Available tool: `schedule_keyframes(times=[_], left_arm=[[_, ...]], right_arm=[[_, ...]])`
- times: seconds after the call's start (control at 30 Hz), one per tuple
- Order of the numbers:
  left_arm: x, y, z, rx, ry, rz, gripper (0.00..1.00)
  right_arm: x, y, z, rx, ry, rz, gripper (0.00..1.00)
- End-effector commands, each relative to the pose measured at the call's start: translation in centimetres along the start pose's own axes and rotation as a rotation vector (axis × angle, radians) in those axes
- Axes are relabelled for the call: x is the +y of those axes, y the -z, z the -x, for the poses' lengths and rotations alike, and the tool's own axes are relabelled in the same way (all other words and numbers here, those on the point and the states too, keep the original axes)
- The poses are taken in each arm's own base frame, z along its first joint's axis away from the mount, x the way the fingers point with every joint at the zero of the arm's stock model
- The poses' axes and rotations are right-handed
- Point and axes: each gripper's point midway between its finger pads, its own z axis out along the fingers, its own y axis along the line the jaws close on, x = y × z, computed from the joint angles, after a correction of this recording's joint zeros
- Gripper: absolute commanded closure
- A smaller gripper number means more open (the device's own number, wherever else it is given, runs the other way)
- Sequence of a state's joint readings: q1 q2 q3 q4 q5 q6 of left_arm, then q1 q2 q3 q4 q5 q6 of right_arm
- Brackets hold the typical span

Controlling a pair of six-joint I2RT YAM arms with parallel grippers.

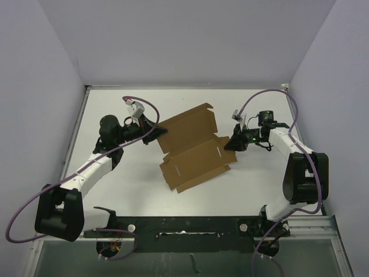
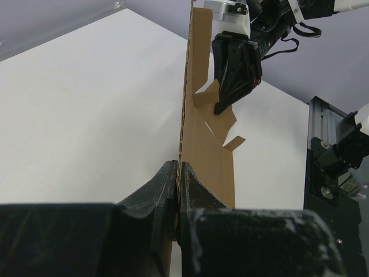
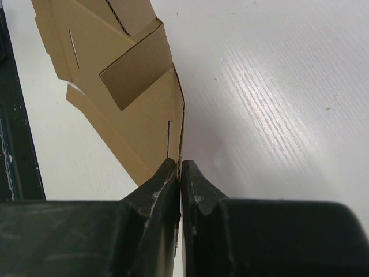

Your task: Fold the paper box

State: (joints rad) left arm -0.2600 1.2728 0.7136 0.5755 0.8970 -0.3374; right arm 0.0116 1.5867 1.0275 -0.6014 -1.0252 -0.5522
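Holding the paper box at mid-frame, unfolded, flaps spread. Clenched on its upper-left edge with the left tool; clenched on its right-hand edge with the right tool. Leaving white bench showing around every flap, narrower toward the top, wider toward the bottom rail.

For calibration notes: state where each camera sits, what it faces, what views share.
Top external: above and behind, looking down at the table; left arm and right arm show.
Left wrist: behind the left end effector, facing the paper box and right end effector.
Right wrist: behind its own fingers, facing the box.
Shared: all show the paper box.
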Motion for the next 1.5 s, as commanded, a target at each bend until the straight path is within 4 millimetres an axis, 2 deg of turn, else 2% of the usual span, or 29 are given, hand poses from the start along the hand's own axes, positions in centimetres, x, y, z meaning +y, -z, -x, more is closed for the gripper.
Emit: schedule_keyframes(times=[0.0, 0.33, 0.47, 0.6, 0.73, 0.8, 0.83, 0.9, 0.97, 1.1, 1.13, 1.3, 1.37, 1.47], left_arm=[[-0.8, -0.3, 1.9, -0.024, -0.032, -0.022, 1.00], [-0.3, -0.2, 1.8, -0.011, -0.016, -0.002, 0.99], [-0.1, -0.2, 2.0, -0.008, -0.011, 0.012, 0.68], [0.1, 0.0, 1.8, 0.009, -0.005, 0.021, 0.59], [0.1, 0.0, 2.3, 0.017, -0.008, 0.017, 0.58], [0.3, 0.1, 2.4, 0.021, -0.001, 0.022, 0.62], [0.5, 0.1, 2.4, 0.022, 0.001, 0.023, 0.68], [0.4, 0.0, 2.4, 0.024, 0.006, 0.016, 0.81], [0.4, -0.1, 2.3, 0.031, 0.018, 0.005, 1.00], [0.2, -0.2, 2.3, 0.028, 0.017, -0.011, 1.00], [0.1, -0.1, 2.4, 0.021, 0.008, -0.011, 1.00], [1.5, 0.4, 2.8, -0.002, -0.094, 0.115, 1.00], [1.9, 0.9, 3.0, 0.003, -0.156, 0.168, 1.00], [2.0, 1.4, 3.1, 0.021, -0.241, 0.225, 1.00]], right_arm=[[1.0, 0.8, 2.9, -0.076, 0.080, 0.029, 0.98], [0.9, 0.9, 2.8, -0.073, 0.071, 0.026, 0.98], [0.8, 0.9, 2.8, -0.072, 0.068, 0.024, 1.00], [0.8, 0.9, 2.8, -0.071, 0.068, 0.022, 1.00], [0.7, 0.9, 2.6, -0.067, 0.062, 0.025, 1.00], [0.7, 0.8, 2.6, -0.066, 0.062, 0.028, 1.00], [0.8, 0.8, 2.6, -0.066, 0.061, 0.029, 1.00], [0.8, 0.8, 2.6, -0.066, 0.063, 0.031, 1.00], [0.8, 0.8, 2.6, -0.066, 0.063, 0.033, 1.00], [0.8, 0.8, 2.7, -0.067, 0.064, 0.036, 1.00], [0.8, 0.8, 2.7, -0.066, 0.063, 0.037, 0.97], [0.7, 1.0, 2.9, -0.063, 0.061, 0.029, 0.54], [0.5, 1.5, 3.2, -0.070, 0.071, 0.014, 0.47], [0.5, 2.2, 3.5, -0.085, 0.094, -0.007, 0.44]])
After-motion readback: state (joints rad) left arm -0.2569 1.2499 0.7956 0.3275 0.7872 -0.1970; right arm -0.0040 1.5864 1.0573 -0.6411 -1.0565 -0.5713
